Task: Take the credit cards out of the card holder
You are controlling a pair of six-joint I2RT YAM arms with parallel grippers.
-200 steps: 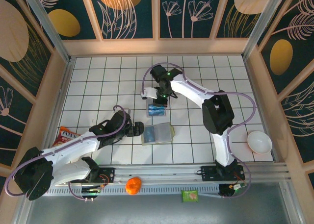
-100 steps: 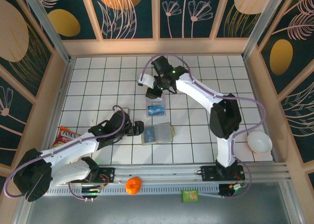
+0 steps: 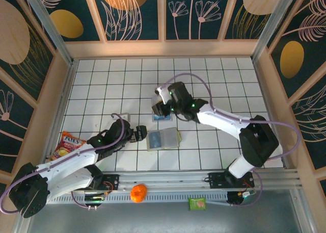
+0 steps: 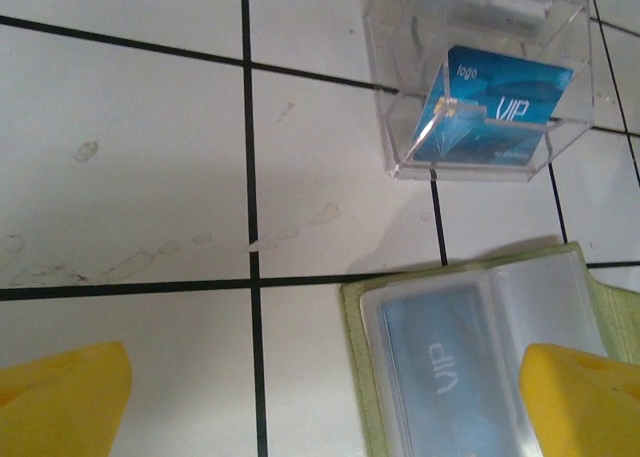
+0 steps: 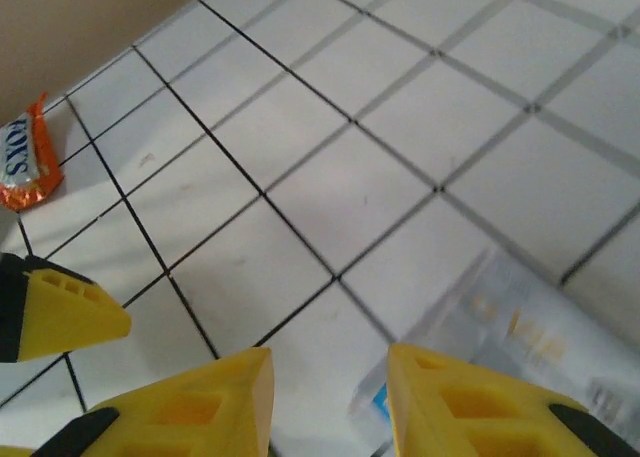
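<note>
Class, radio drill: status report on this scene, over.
Left fingers open at card holder. Right fingers open, empty, by clear box. Blue card inside it, second card in holder. Nothing blocking.

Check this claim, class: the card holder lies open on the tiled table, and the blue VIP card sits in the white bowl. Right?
Not quite. The card holder does lie open on the tiled table, but the blue VIP card sits in a clear box near it, not in the white bowl. The left wrist view shows this.
</note>
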